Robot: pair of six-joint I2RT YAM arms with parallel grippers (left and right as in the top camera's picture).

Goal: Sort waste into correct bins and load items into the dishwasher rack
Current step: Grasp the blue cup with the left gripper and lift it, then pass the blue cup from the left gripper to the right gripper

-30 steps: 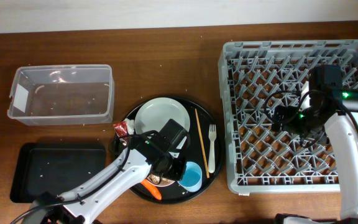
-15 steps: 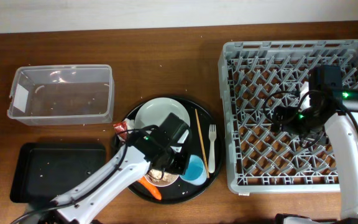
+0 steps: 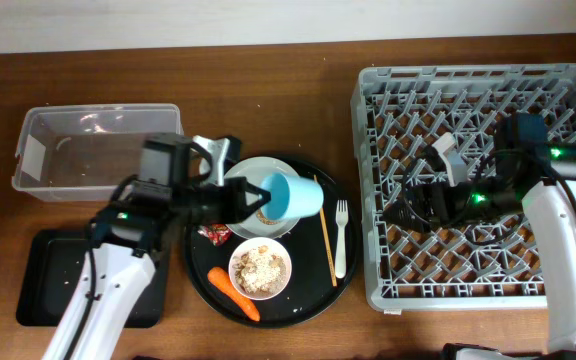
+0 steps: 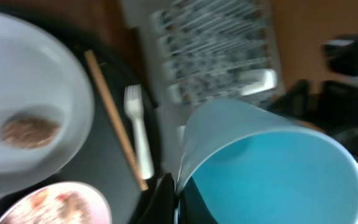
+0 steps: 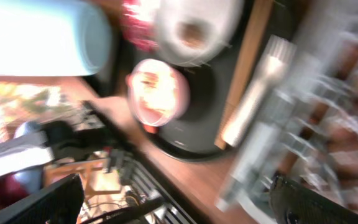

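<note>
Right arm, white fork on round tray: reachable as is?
Probably yes: the fork lies uncovered on the tray, at the edge nearest the rack, where the open right claw hangs; the blue cup in the left claw is off to the side.

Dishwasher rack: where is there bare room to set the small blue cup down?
In the large square grey plastic dishwasher rack, the back rows along the far wall and the front-left corner are free. The middle is crowded: the open right gripper hangs there.
</note>
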